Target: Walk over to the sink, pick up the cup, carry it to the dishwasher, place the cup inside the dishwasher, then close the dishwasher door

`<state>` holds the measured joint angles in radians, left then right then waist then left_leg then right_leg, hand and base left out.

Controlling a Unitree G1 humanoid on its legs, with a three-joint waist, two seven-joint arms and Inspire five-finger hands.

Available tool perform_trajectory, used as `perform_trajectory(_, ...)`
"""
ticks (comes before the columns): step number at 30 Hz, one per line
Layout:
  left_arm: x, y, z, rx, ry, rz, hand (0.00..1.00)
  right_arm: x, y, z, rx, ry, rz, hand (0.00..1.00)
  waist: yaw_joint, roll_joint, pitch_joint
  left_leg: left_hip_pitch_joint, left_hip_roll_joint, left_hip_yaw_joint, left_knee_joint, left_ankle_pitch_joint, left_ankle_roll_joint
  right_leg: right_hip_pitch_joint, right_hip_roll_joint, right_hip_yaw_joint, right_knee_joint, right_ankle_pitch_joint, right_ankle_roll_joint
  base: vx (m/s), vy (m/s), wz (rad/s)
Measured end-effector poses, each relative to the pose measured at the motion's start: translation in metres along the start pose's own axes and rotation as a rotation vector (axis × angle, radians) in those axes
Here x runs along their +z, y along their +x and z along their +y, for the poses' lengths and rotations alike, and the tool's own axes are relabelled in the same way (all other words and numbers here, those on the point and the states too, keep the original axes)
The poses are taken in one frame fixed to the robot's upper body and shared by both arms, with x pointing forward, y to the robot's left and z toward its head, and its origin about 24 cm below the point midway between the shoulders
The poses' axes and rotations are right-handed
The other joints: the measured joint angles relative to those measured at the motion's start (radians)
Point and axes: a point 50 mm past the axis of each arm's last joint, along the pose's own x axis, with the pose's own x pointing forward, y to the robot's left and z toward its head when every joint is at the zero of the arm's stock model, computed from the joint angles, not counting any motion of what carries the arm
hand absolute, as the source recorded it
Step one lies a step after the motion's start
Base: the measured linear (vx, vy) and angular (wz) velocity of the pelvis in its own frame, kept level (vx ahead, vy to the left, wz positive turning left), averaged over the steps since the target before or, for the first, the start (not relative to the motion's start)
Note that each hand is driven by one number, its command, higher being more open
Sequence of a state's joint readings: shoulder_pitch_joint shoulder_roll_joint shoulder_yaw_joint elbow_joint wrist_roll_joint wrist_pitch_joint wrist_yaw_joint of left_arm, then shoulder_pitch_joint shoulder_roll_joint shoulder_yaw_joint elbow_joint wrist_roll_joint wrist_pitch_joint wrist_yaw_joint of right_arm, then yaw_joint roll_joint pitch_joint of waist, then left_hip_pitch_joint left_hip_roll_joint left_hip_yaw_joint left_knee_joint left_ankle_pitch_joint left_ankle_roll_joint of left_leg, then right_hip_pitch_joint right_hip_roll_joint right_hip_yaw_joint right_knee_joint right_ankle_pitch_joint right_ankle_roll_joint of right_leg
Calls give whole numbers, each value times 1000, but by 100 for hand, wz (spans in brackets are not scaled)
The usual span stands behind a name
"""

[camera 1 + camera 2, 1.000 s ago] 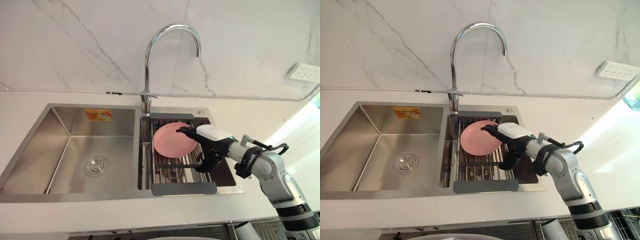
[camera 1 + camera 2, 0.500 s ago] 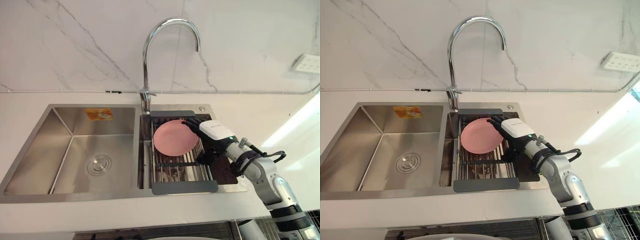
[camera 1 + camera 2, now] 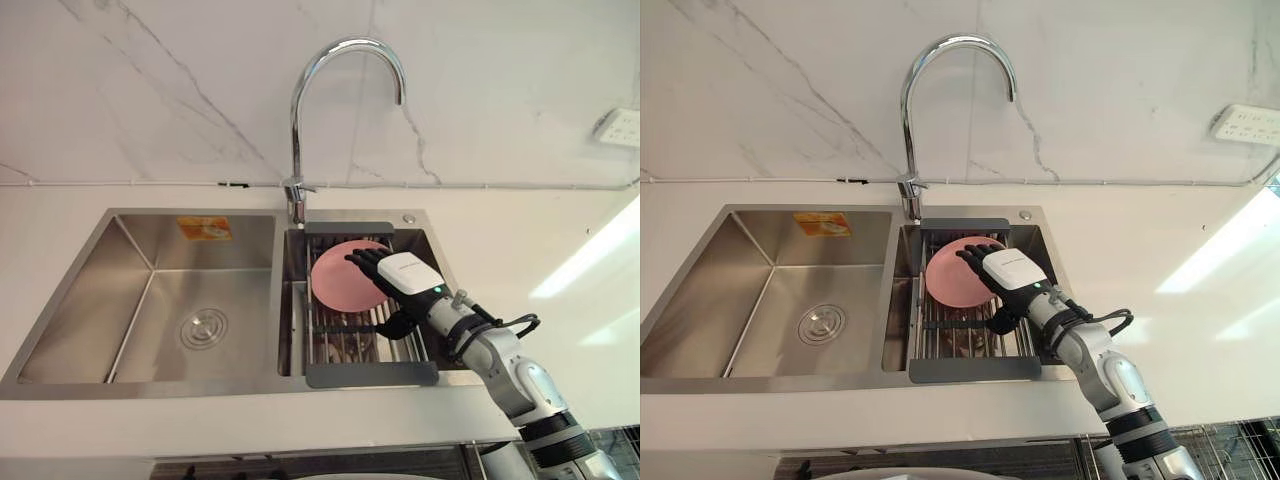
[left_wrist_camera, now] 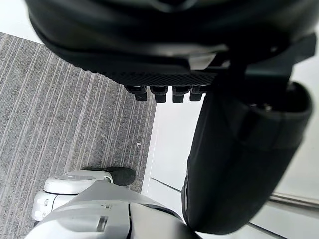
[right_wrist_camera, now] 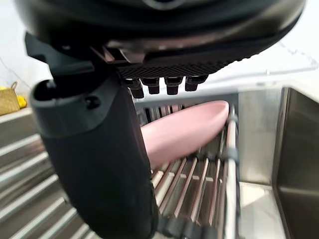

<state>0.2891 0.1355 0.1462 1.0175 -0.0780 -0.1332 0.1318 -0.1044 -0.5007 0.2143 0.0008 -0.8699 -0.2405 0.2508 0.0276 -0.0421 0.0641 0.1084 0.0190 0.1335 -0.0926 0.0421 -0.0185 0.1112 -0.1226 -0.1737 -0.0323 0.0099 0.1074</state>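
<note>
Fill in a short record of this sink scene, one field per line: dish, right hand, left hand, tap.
Dish: pink dish, tilted on the rack in the right basin
Right hand: open, fingers stretched over the dish; contact unclear
Left hand: open, above striped grey floor
Tap: behind the basins' divider

Bright even daylight, sunlit streaks across the countertop at right, glints on the chrome faucet
</note>
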Motion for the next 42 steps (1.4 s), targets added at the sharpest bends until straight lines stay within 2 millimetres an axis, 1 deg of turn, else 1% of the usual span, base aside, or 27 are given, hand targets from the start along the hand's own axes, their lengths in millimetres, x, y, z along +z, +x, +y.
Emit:
perform_trajectory(5,0,0,0,-1,0,1,100,-2,2,11,23,-53,23,100,0,2,-1,-6,2,-11,0,4,-6,2,1,-16,-4,0,0,-22,-29,8)
perform_trajectory(9,0,0,0,0,1,1,100,-2,4,14,-22,-103,38,100,1,2,-1,-5,2,-12,0,6,-9,5,1,-19,-4,0,1,-17,-12,2)
perform_trajectory(13,0,0,0,-1,5,0,100,3,7,19,-51,-147,33,100,-1,3,-1,-6,3,-12,0,10,-11,5,1,-23,-5,3,1,-51,-22,0)
perform_trajectory(19,0,0,-1,13,15,-5,100,3,8,28,-111,-163,45,100,-2,9,3,-12,5,-10,-1,17,-6,5,-2,-55,-13,10,3,-60,-17,-2)
perform_trajectory(24,2,0,-2,20,36,-14,100,0,9,36,-176,-145,77,100,-2,11,4,-21,11,-10,-1,18,-9,3,-1,-85,-22,19,-8,-60,-18,0)
perform_trajectory(26,3,0,-2,22,45,-19,100,1,10,39,-189,-146,81,100,-2,12,4,-24,12,-10,-1,16,-6,1,-1,-93,-22,20,-10,-22,-8,1)
perform_trajectory(34,7,1,-3,26,58,-39,100,1,11,39,-216,-151,91,100,-9,11,4,-29,16,-9,-1,18,-5,-1,-1,-111,-22,23,-13,-4,-2,0)
perform_trajectory(38,10,2,-6,20,67,-54,100,0,16,39,-219,-160,90,100,-12,11,4,-30,16,-10,-1,22,-4,-1,0,-123,-21,24,-14,-10,-3,0)
perform_trajectory(42,15,3,-7,16,79,-68,100,-5,19,39,-225,-159,105,100,-12,12,4,-38,16,-9,-1,23,-5,-2,-1,-139,-24,24,-14,-50,-10,7)
